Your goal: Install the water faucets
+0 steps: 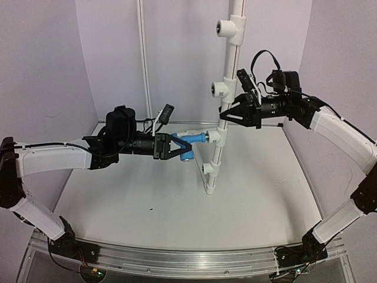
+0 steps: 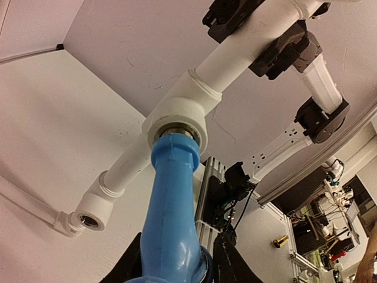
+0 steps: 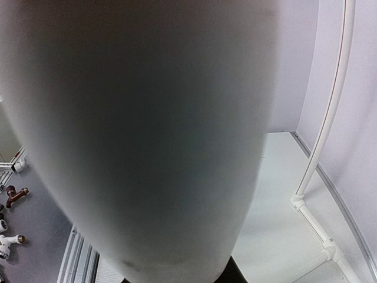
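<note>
On the white table (image 1: 147,212), on the near left side, the left gripper (image 1: 179,147) is closed on the body of a small bright-blue plastic tap (image 1: 193,140), L-shaped, and holds it level, pointing to the right. In the left wrist view the black fingers (image 2: 134,266) sit on both sides of the bend of the tap (image 2: 174,218).

A little farther, the straight end of the tap goes into the side opening of a white plastic tee fitting (image 1: 213,137) on the tall white upright pipe (image 1: 231,56) that stands near the middle of the table. In the left wrist view only a thin ring of metal shows at the mouth of this fitting (image 2: 177,121), so the thread seems to be mostly inside. How tight it is, the views do not show.

Farther and to the right, the right gripper (image 1: 225,115) is closed around the upright pipe just above this fitting, its jaws on both sides of it, probably to keep it steady. Its own camera shows mostly the blurred pipe (image 3: 147,118).

The first tap seems nearly installed; what probably remains is the last turning and letting go. Three other white tee fittings on the pipe, one lower (image 1: 207,169) and two higher (image 1: 218,89) (image 1: 227,26), are open, and other taps are visible at the left edge of the right wrist view.

At the far wall a thin white pipe (image 1: 143,59) runs upward.
</note>
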Tool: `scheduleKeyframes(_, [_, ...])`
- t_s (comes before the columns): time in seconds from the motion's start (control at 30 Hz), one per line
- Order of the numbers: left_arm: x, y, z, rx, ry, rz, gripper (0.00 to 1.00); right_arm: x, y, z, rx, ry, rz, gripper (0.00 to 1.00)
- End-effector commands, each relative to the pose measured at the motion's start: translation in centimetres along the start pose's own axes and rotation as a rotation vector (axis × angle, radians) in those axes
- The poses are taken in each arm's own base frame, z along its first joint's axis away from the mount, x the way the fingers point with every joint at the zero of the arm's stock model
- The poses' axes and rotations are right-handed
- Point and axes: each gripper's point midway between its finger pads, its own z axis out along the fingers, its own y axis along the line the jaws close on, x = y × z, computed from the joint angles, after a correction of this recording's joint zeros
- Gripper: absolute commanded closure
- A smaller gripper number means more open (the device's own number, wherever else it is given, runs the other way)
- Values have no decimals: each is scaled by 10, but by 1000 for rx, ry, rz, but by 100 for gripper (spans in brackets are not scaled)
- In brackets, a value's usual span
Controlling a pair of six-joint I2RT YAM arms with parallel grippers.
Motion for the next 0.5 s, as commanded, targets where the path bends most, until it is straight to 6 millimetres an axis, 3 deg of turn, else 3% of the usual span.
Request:
scheduleKeyframes(0.0, [-17, -5, -6, -50, -28, 266, 71, 5, 24, -5, -69, 32, 193, 100])
scheduleKeyframes(0.27, [-22, 3, -13, -148, -7, 634, 77, 6, 25, -5, -78, 34, 203, 100])
scheduleKeyframes(0.47, [-12, 16, -9, -250, 51, 935, 85, 7, 26, -5, -81, 34, 210, 100])
